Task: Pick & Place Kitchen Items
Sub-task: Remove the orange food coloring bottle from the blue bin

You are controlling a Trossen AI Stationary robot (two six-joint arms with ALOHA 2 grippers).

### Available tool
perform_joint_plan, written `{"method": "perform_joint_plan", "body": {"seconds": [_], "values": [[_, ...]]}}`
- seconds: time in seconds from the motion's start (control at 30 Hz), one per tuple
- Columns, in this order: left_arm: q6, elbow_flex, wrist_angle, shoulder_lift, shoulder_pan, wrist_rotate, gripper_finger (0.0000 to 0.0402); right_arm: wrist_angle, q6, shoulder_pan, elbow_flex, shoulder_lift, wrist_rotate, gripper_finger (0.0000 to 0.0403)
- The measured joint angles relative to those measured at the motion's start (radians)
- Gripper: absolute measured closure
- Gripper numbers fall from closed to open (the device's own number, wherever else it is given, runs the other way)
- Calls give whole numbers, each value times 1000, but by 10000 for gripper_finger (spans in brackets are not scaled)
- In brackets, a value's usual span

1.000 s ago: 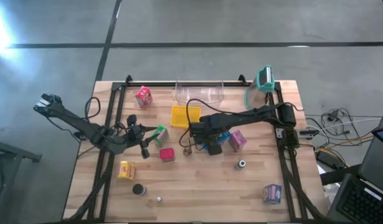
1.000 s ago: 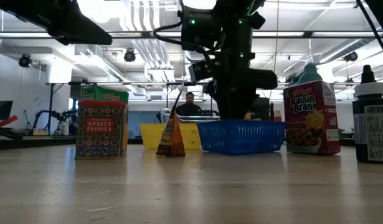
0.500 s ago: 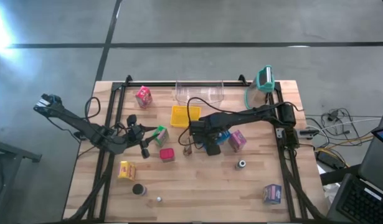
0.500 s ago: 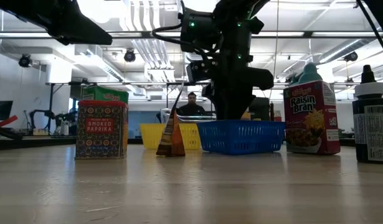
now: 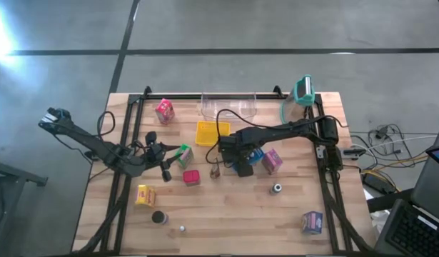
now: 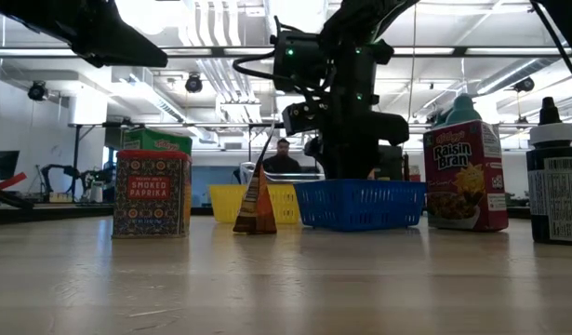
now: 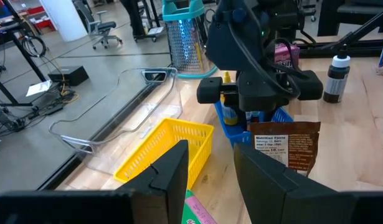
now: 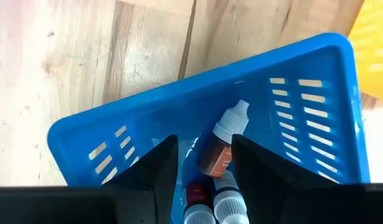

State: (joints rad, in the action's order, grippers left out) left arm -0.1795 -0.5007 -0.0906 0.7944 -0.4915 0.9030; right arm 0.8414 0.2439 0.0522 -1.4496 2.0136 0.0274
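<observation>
Bottles lie in the blue basket (image 8: 303, 106) at mid-table: three show in the right wrist view, the brown-bodied dropper bottle (image 8: 221, 146) flat with its white tip aimed at the far wall, two more cut off by the frame edge. Right gripper (image 8: 202, 163) hangs just above them, fingers parted and empty. Left gripper (image 7: 210, 171) waits left of centre by a green carton (image 5: 183, 153); its fingers stand apart, holding nothing. Five cartons dot the table (image 5: 226, 214)
</observation>
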Motion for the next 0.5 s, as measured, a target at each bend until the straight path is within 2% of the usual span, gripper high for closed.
{"method": "perform_joint_plan", "body": {"seconds": [0.27, 0.5], "values": [[0, 0, 0, 0, 0, 0, 266, -21, 11, 4, 16, 0, 27, 277], [0, 0, 0, 0, 0, 0, 266, -42, 4, 14, 34, 0, 37, 259]]}}
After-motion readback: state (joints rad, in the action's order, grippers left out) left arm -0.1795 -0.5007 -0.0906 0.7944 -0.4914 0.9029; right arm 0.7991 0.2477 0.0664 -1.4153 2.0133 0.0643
